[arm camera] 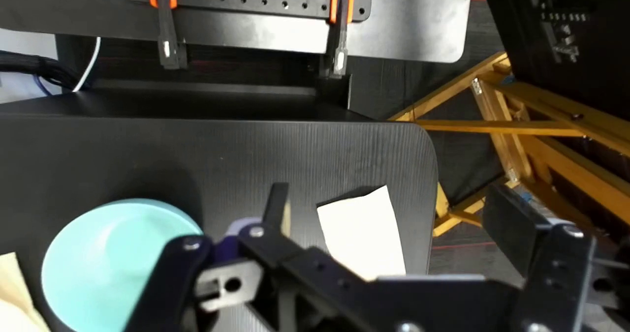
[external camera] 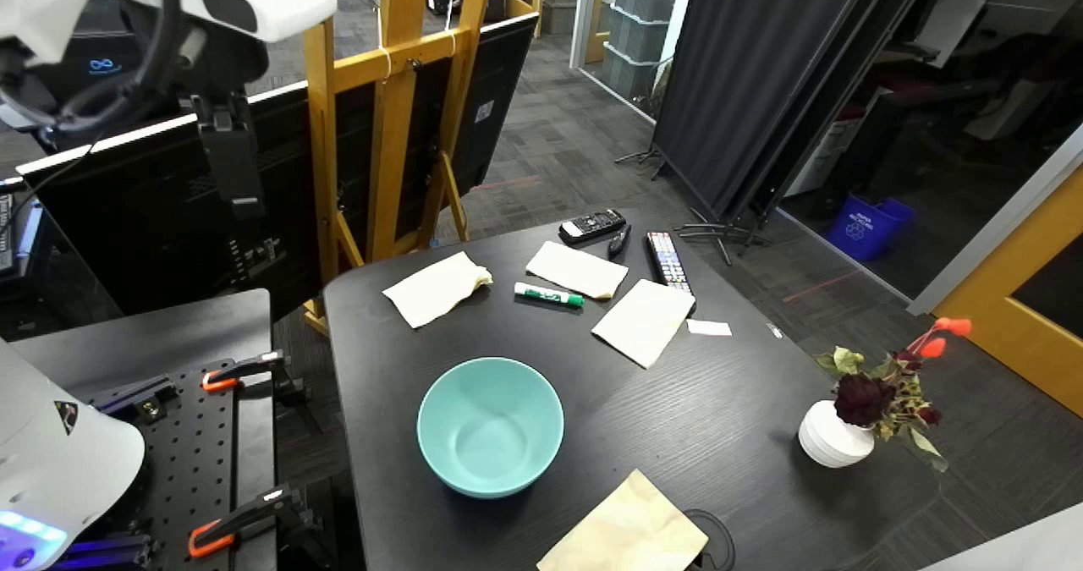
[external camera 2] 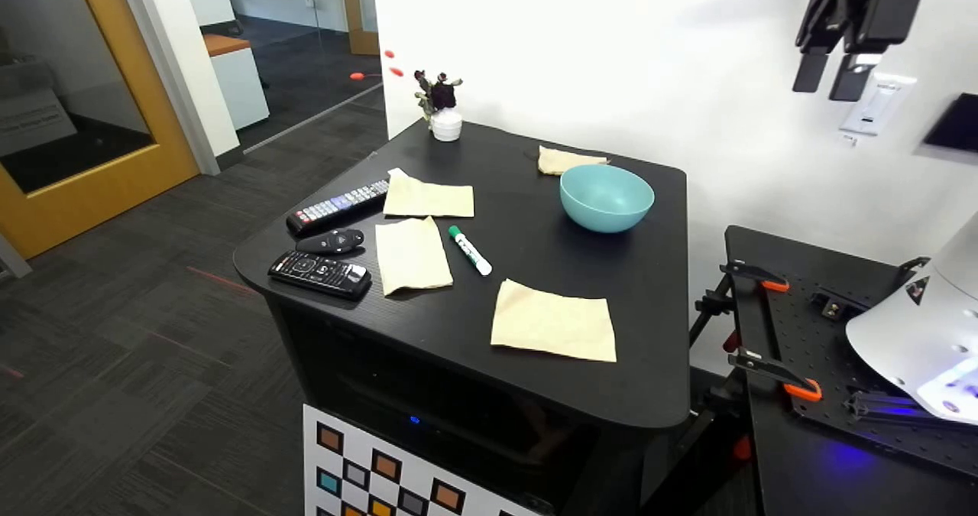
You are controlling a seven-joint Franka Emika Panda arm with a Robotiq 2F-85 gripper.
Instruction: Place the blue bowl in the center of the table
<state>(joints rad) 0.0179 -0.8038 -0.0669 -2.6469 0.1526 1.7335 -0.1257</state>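
Note:
The blue bowl [external camera: 491, 427] is teal, upright and appears empty. It stands on the dark table [external camera: 406, 368], near the side facing the robot base. In an exterior view the bowl [external camera 2: 606, 199] is at the right rear of the table [external camera 2: 535, 256]. In the wrist view the bowl [arm camera: 113, 263] is at the lower left, partly hidden by the gripper. My gripper [arm camera: 397, 219] is open and empty. In an exterior view the gripper [external camera 2: 830, 76] hangs high above and to the right of the bowl. It also shows at the upper left [external camera: 235, 190], apart from the bowl.
Several cream paper sheets [external camera 2: 554, 321] lie on the table, with a green marker [external camera 2: 470, 250]. Remotes [external camera 2: 321, 273] lie near the edge. A white flower vase [external camera: 836, 434] stands at the end far from the robot. A yellow wooden easel [external camera: 389, 131] stands beside the table.

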